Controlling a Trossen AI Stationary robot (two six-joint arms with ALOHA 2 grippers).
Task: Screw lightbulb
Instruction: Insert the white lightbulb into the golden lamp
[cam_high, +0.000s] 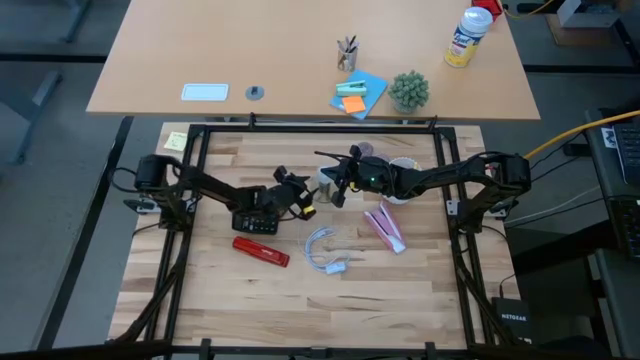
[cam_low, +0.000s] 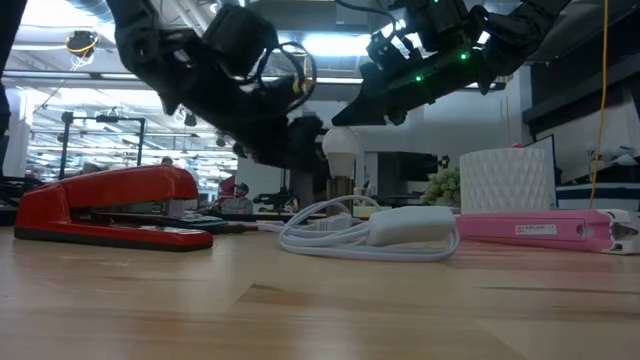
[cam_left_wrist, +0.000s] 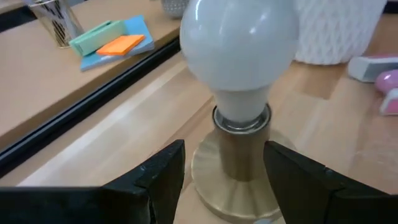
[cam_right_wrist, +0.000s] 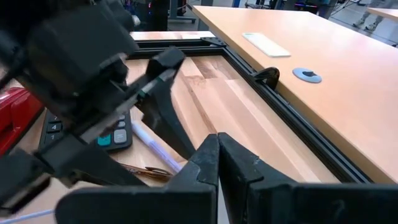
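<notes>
1. Two arms meet near the middle of the desk (cam_high: 200, 290); the things below run from left to right in the high view.
2. Stapler (cam_high: 261, 250): red, lying flat toward the near left, just in front of a dark calculator (cam_high: 255, 222).
3. Left end effector (cam_left_wrist: 224, 177): its fingers (cam_left_wrist: 163, 177) stand apart on either side of the brass socket (cam_left_wrist: 235, 163), with a gap showing on each side, so it has hold of nothing.
4. Bulb (cam_left_wrist: 238, 46): white and upright, its metal end seated in the socket's top, which stands on a round brass base on the desk. In the low view the bulb (cam_low: 342, 146) shows between the two arms.
5. White cable (cam_high: 326, 250): coiled on the desk, near the front and just right of the stapler.
6. Right end effector (cam_right_wrist: 217, 158): fingers pressed together with nothing between them, hovering above the desk close to the bulb, with the left arm's dark fingers just ahead of it.
7. Pink item (cam_high: 384, 229): lying aslant, right of the cable.
8. White textured cup (cam_low: 508, 180): upright behind the pink item.
</notes>
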